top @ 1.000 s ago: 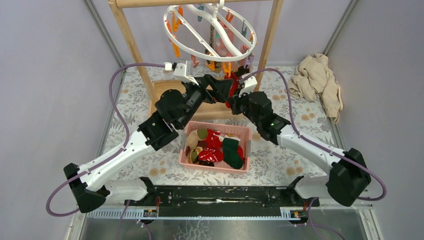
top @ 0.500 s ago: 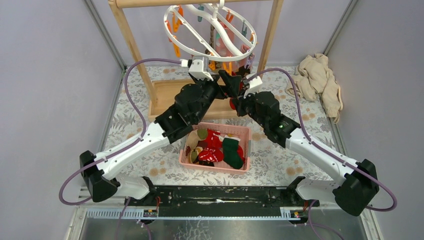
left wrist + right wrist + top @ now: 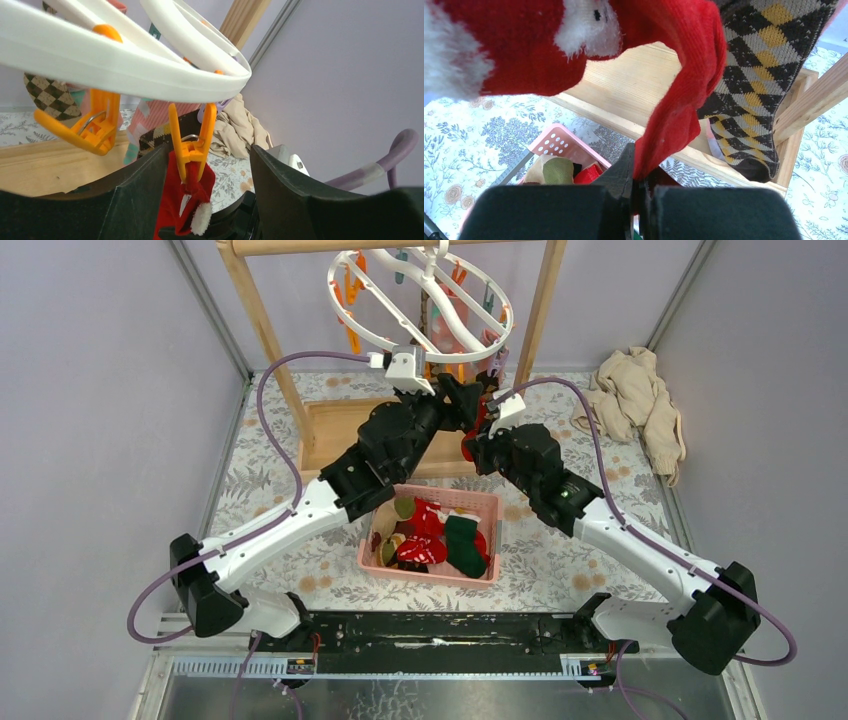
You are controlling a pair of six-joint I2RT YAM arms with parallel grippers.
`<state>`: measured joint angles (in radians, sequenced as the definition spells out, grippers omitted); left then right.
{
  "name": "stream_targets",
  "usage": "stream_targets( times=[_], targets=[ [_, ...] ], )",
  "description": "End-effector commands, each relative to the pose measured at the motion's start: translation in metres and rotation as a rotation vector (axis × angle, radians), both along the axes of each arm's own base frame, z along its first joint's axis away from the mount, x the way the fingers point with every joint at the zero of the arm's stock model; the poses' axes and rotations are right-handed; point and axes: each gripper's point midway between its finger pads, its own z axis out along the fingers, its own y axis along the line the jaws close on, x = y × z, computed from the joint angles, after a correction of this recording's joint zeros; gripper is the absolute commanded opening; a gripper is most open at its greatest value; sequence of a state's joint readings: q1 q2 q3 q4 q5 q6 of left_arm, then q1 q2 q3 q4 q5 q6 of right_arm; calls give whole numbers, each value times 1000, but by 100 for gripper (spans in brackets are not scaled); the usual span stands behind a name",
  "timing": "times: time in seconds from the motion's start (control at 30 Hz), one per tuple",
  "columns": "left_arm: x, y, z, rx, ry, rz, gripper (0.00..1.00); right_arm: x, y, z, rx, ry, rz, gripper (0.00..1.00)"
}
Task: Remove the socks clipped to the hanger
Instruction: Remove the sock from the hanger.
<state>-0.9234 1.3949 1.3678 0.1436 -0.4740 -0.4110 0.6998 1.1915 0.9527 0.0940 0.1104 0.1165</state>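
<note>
The white ring hanger point(image 3: 420, 302) hangs from the wooden rack point(image 3: 255, 310) at the far side of the bench point(image 3: 560, 560). The left claw point(image 3: 207, 152) sits up under the ring, jaws apart on either side of an orange clip point(image 3: 192, 145) that pinches a red sock point(image 3: 172, 195). The right claw point(image 3: 638, 187) is clenched on that sock's lower end, just beside a hanging dark argyle sock point(image 3: 754, 80). More socks point(image 3: 440, 535) lie in the pink basket point(image 3: 432, 492), nearer the arms.
</note>
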Motion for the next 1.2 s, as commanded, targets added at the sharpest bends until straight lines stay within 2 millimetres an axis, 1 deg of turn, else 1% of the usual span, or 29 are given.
stream_targets(
  times=[0.0, 0.1, 0.3, 0.37, 0.5, 0.63, 0.83, 1.03, 1.07, 1.13, 1.17],
  targets=[
    [5, 4, 37, -82, -80, 48, 66, -3, 4, 33, 48, -73, 25, 0],
    [8, 5, 37, -83, -83, 65, 63, -4, 4, 31, 50, -70, 25, 0],
    [11, 9, 40, -89, -96, 91, 62, -4, 4, 28, 46, -64, 30, 0],
    [12, 10, 39, -85, -96, 99, 60, -4, 4, 27, 46, -63, 28, 0],
    [14, 13, 39, -88, -98, 108, 51, -5, 4, 27, 48, -63, 28, 0],
    [17, 12, 39, -78, -94, 100, 35, -5, 4, 25, 46, -59, 29, 0],
    [17, 12, 41, -74, -95, 90, 26, -7, 3, 23, 43, -55, 31, 0],
    [15, 20, 40, -77, -98, 107, 25, -13, -2, 19, 42, -39, 32, 0],
    [15, 20, 40, -74, -101, 106, 31, -15, -2, 18, 42, -37, 33, 0],
    [15, 21, 40, -73, -102, 109, 46, -16, -3, 17, 41, -33, 34, 0],
    [14, 21, 41, -74, -105, 107, 47, -16, -3, 16, 40, -32, 35, 0]
  ],
)
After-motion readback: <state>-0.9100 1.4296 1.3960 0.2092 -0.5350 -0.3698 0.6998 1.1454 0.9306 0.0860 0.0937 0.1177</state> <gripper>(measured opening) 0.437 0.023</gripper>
